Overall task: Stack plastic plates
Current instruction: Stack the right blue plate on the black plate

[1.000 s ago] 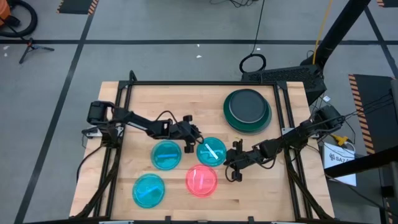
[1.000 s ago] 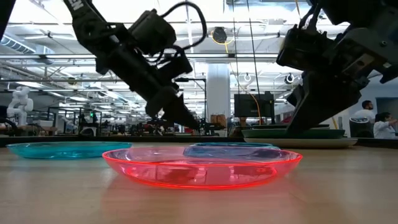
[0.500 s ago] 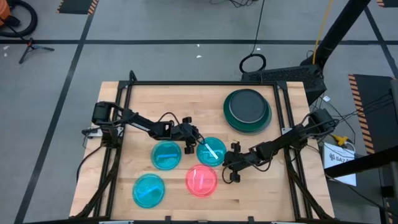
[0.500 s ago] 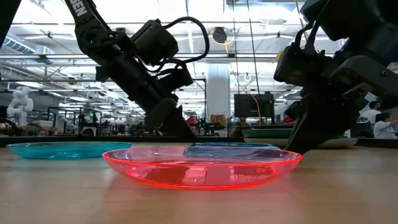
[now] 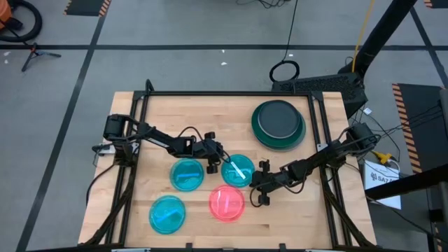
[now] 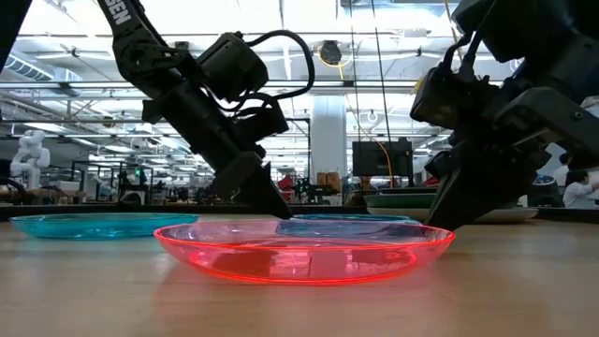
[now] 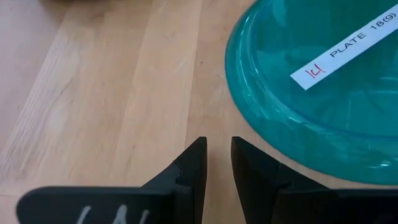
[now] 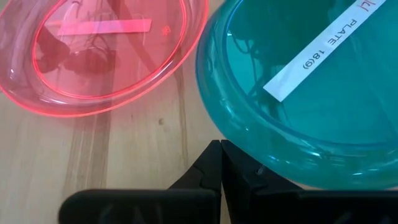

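Note:
A translucent cyan plate [image 5: 238, 170] lies flat on the table between my two grippers. My left gripper [image 5: 218, 163] stands at its left rim with its fingertips [image 7: 217, 149] on the wood, a narrow gap between them and nothing in it. At the plate's right, near rim is my right gripper [image 5: 257, 183], shut [image 8: 221, 148]. A red-pink plate [image 5: 227, 203] rests flat just nearer, and two more cyan plates [image 5: 187, 173] [image 5: 168, 213] lie to the left. Dark green, grey and black plates sit stacked [image 5: 278, 124] at the far right. My left gripper slants down from the table's left beside the cyan plate's rim [image 7: 244, 127]; I cannot tell whether its nearer finger touches it. My right gripper's shut fingertips lie at the plate's rim [image 8: 249, 163], slanting down from the table's right. The rim shows over one finger [image 8: 261, 177]. The plate rests on the table.
The red-pink plate's edge [image 8: 186, 56] lies close to the cyan plate's rim. Bare wood shows at the table's far left [image 5: 175, 112] and near right [image 5: 294, 217]. Black frame rails run along the table's edges [image 5: 329, 203].
Both grippers have gone down to the table on either side of the cyan plate, then kept still. The plates lie where they were.

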You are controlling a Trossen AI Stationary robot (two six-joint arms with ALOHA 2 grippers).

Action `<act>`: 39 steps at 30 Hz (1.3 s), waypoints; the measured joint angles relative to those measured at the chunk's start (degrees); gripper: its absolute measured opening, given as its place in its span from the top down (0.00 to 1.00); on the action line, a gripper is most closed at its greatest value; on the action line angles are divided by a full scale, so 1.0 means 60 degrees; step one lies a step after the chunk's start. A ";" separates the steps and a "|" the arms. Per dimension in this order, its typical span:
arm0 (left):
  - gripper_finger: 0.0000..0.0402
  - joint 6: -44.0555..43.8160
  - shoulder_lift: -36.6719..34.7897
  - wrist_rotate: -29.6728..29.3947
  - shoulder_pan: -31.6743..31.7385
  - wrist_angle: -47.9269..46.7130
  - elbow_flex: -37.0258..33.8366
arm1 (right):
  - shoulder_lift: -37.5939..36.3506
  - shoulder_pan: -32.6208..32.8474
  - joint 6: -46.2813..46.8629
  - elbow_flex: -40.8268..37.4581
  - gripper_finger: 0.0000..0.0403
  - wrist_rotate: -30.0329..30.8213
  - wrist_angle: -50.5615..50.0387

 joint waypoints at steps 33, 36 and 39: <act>0.80 -0.0108 -0.0004 0.0139 -0.0011 0.0124 0.0000 | 0.0319 -0.0058 -0.0707 -0.0004 1.00 0.0808 0.0320; 0.80 -0.0144 -0.0004 0.0193 -0.0011 0.0131 0.0000 | 0.0326 -0.0062 -0.0922 -0.0004 1.00 0.0998 0.0360; 0.80 -0.0168 -0.0004 0.0193 -0.0012 0.0131 0.0000 | 0.0333 -0.0067 -0.1072 -0.0014 1.00 0.1261 0.0403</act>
